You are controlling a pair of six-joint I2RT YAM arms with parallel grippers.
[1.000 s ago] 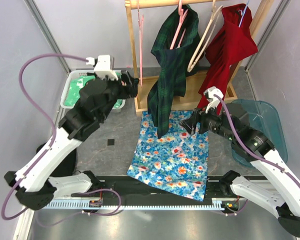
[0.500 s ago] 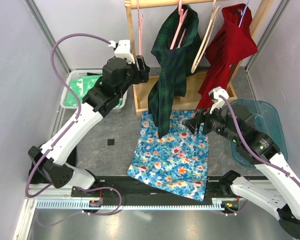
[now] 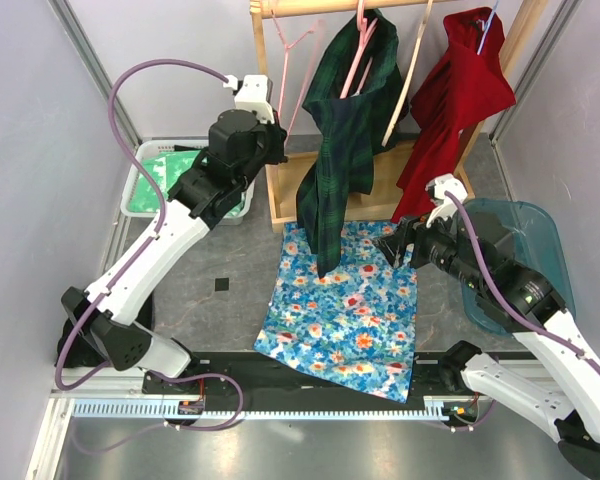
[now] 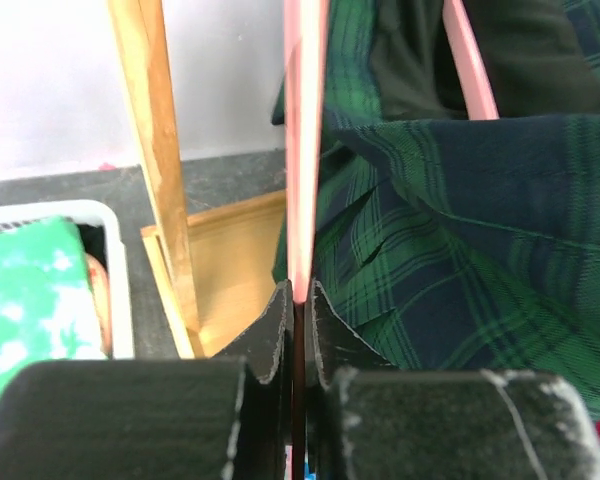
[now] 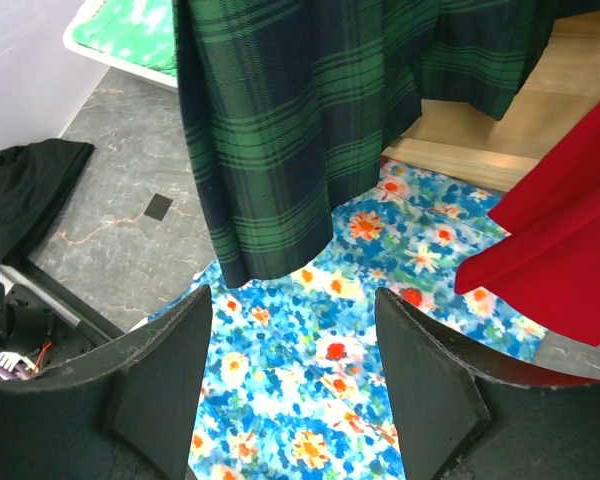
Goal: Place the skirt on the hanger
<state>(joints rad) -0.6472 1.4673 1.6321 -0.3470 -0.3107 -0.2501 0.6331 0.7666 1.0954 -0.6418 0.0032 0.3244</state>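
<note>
L gripper is clamped shut on the lower edge of the empty pink hanger, jaws pinched w/ only that thin strip between them. From my L wrist cam the hanger is edge-on, so I get one narrow pink line and can't make out its shape; the top runs out of frame. In the overhead view my wrist body covers the pinch point, and the hanger's hook is cut off at the top edge by the wooden rack. R gripper hangs w/ jaws wide and nothing between them, above the far R part of the skirt. The skirt, blue floral, lies spread flat on the table, well below the hanger and not touching it. Part of its far edge is hidden behind the green plaid garment hanging from the rack, and its near edge laps over the black rail by my bases. The red garment to the R is just in frame at the top. White basket behind my L arm is mostly blocked, contents only a patch of green cloth. Small black square on the table is too tiny to read.
</note>
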